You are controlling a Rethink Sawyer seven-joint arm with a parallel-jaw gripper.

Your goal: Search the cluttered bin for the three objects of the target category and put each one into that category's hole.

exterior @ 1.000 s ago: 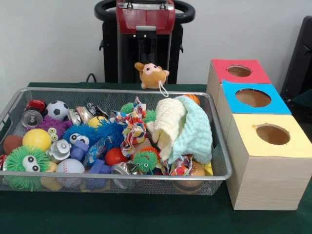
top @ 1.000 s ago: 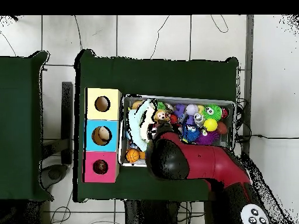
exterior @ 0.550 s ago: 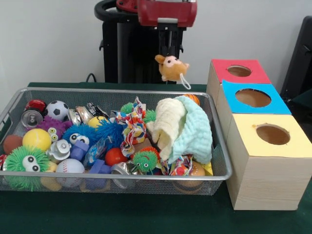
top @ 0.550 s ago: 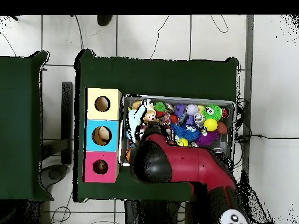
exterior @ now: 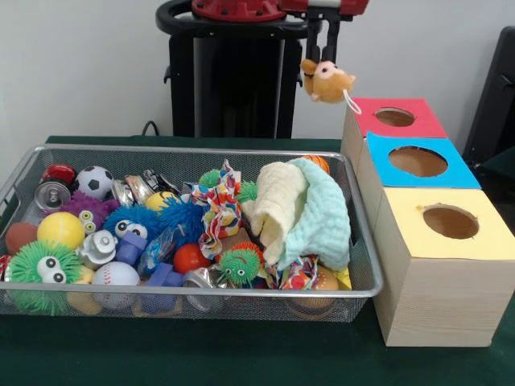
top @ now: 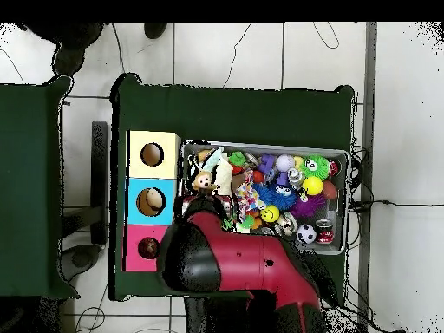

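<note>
End effector (exterior: 322, 58) grips plush toy (exterior: 327, 81) above bin (exterior: 364, 265) edge; no legible writing

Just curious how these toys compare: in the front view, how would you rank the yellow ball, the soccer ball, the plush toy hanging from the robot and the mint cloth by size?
1. mint cloth
2. yellow ball and plush toy look alike
3. soccer ball, though it lies farther back.
</note>
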